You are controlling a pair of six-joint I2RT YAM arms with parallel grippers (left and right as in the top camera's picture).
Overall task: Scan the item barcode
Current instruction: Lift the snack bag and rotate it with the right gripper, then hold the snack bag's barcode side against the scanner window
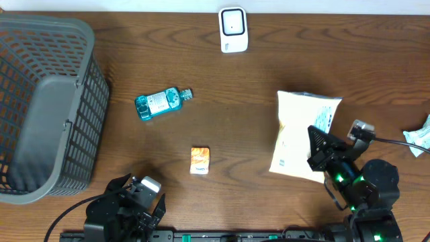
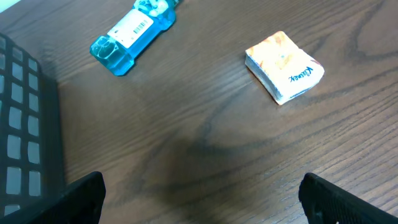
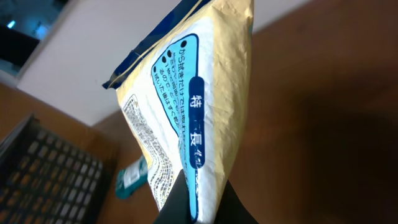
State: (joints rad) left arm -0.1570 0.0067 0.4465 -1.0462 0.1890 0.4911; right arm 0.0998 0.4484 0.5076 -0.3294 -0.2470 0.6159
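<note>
Cream, blue-trimmed printed bag [image 1: 299, 131] aloft and tilted; white barcode scanner [image 1: 233, 29] well apart from it.

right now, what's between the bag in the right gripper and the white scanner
Nothing: in the overhead view only bare table lies between the bag held by the right gripper and the white scanner.

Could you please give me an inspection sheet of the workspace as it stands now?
Surface: wooden table, no spills seen.
Job's things: bag held up; white scanner at far edge.
Clutter: blue bottle, tissue pack, grey basket, crumpled wrapper.
Grippers: left gripper open, empty; right gripper shut on bag.
Cables: right cable, left cable.
Surroundings: white surface beyond the table's far edge.
</note>
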